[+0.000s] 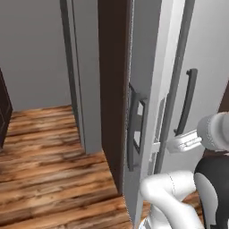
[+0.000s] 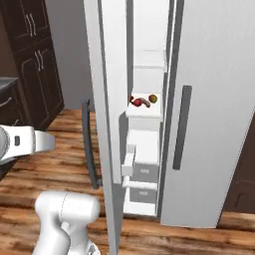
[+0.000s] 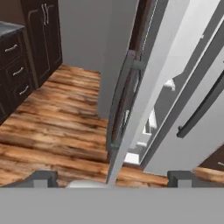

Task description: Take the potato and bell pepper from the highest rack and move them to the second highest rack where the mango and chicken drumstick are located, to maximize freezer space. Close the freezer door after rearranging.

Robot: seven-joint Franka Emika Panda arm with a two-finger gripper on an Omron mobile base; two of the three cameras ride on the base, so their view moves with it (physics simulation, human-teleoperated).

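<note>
The tall white freezer door (image 2: 103, 99) stands partly open, a thick slab seen nearly edge-on, with a long grey vertical bar handle (image 3: 120, 105) on its outer face. In the hand view the tool (image 3: 111, 178) sits low in front of the door's edge, its two dark fingertips (image 3: 43, 177) spread wide apart on either side of it, holding nothing; the handle rises just above and ahead of the tool.

Through the gap, in the right base view, the tall white freezer (image 2: 145, 99) shows flat white shelves and grey-fronted drawers (image 2: 144, 174) below. On one shelf lie a small glossy red rounded bell pepper (image 2: 137, 102), a small oval red-to-yellow mango (image 2: 153, 98) at its right, and a brown stick-like chicken drumstick (image 2: 145, 103) between them; they are too small to tell whether they touch. These lie well beyond the tool, inside the freezer past the door.

Dark brown panelled cabinets (image 3: 39, 39) stand off to the tool's left over the wooden plank floor (image 1: 49, 165).
</note>
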